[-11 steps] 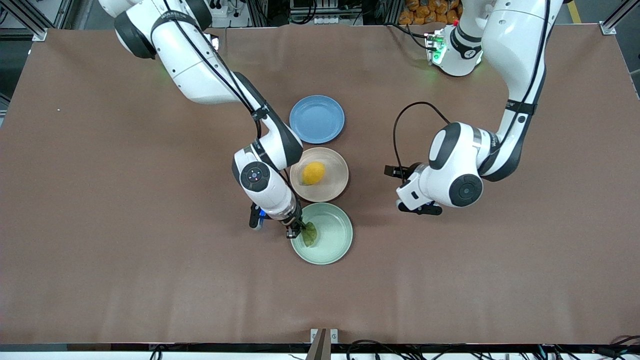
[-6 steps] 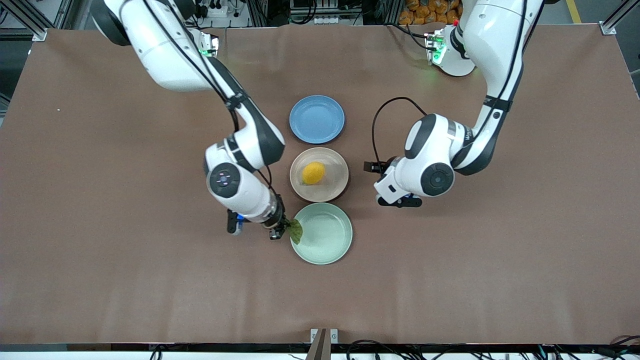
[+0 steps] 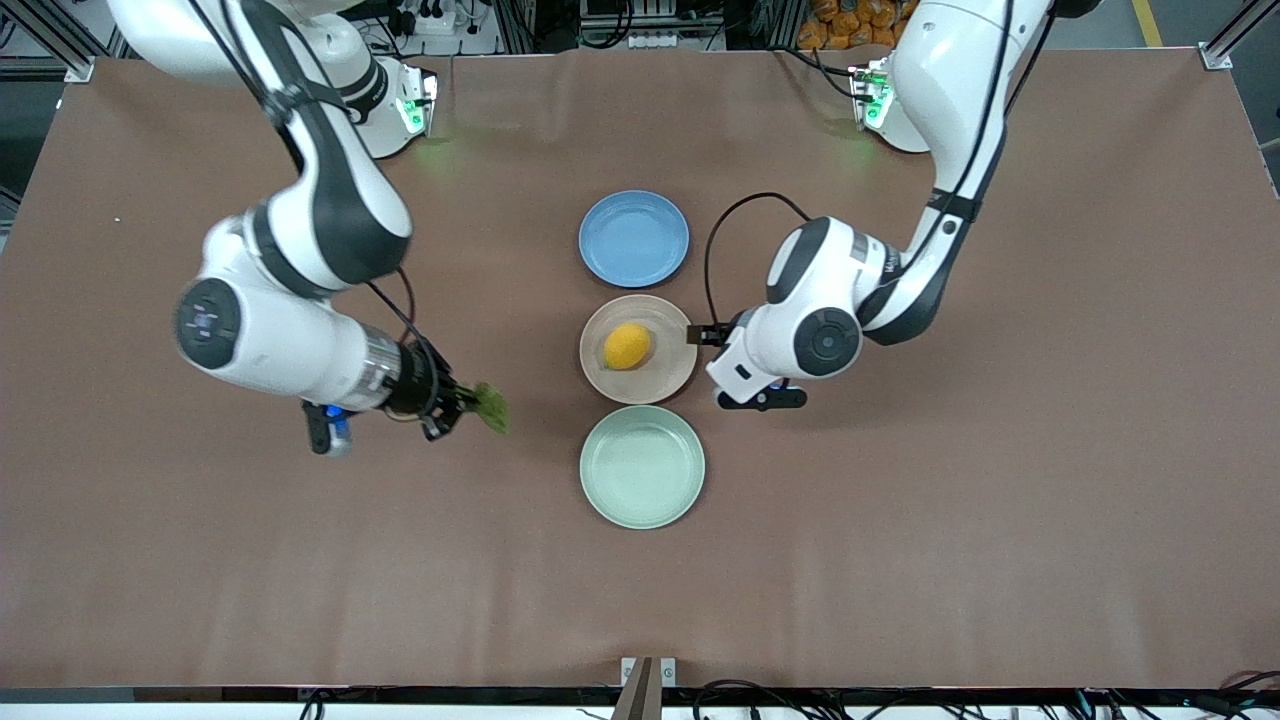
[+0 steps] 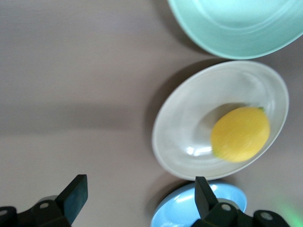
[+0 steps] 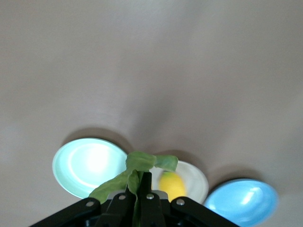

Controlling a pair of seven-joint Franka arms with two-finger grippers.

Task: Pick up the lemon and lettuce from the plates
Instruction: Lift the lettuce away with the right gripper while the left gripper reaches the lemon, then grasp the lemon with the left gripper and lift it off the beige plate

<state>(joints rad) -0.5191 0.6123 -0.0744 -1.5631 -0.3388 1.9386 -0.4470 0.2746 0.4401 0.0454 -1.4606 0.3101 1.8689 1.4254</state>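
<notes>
Right end effector (image 3: pixel 452 404), clenched on the lettuce (image 3: pixel 491 407), hangs over bare surface (image 3: pixel 300 560) beside the emptied mint plate (image 3: pixel 642 467). Left end effector (image 4: pixel 137 196), fingers spread, hovers beside the lemon (image 3: pixel 627 346) on the beige plate (image 3: pixel 670 375); next: straddle and close.

Blue plate (image 3: pixel 634 238) on the brown table (image 3: pixel 900 560), nearest the robots' bases.

The surface (image 3: pixel 900 520) looks like matt brown cloth without folds. The plates (image 3: pixel 642 467) have a smooth, slightly glossy finish. The lemon (image 4: pixel 240 134) has smooth skin; the lettuce (image 5: pixel 137 171) is wrinkled.
</notes>
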